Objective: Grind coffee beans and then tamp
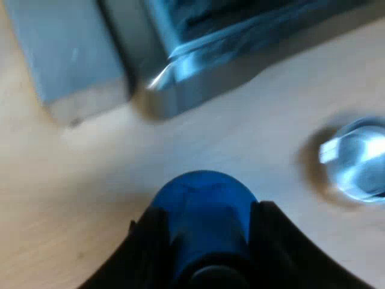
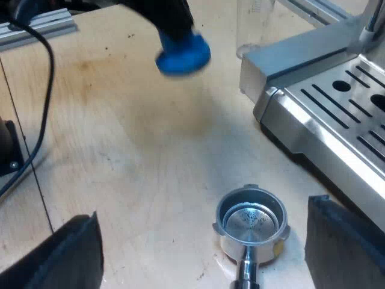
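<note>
Left pincer (image 1: pixel 206 215) is gripping the blue tamper (image 1: pixel 203 195); right pincer (image 2: pixel 203 211) is hanging wide, empty, over the loose holder (image 2: pixel 251 224) — unheld, it is likely risking a skid under tamping.

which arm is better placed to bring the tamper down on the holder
Left. The left gripper is shut on the blue tamper, above the table. The right gripper is open and empty, straddling the metal holder.
</note>
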